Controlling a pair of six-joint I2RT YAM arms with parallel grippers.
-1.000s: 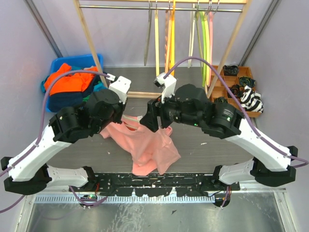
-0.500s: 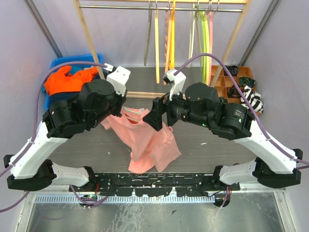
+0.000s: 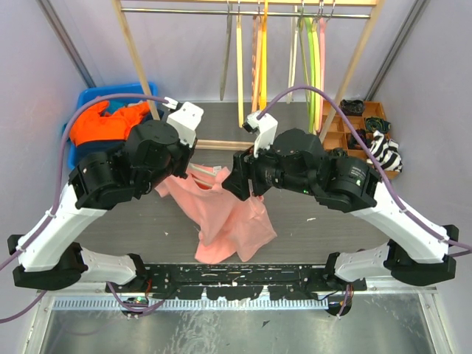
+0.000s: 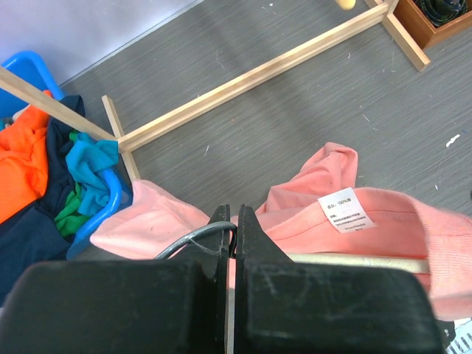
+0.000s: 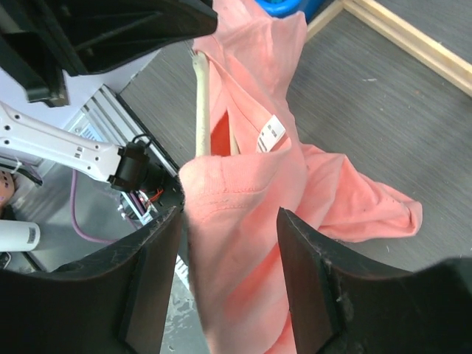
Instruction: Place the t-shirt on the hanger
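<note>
We look over the grey table (image 3: 324, 221), with the wooden rack (image 3: 133, 55) at its far side and coloured hangers (image 3: 262, 59) on the rail. The t-shirt (image 3: 230, 221) hangs between the two arms in the middle of the table. Its upper part is lifted and its loose folds reach down toward the near edge. At the left, beside the rack's foot, the blue bin (image 3: 88, 99) holds an orange garment (image 3: 96, 125). The hanger (image 5: 200, 103) is held up inside the shirt's neck opening, and one pale arm of it runs under a fold of pink cloth (how far it goes in we cannot tell). The left gripper (image 4: 230, 228) is clenched on the hanger's wire hook, which curves into the narrow slit between its fingers. The right gripper (image 5: 230, 214) is closing on the t-shirt. A thick bunch of fabric near the collar lies between its open fingers, not yet pinched. The white label (image 4: 344, 210) lies face up just inside the neckline.
</note>
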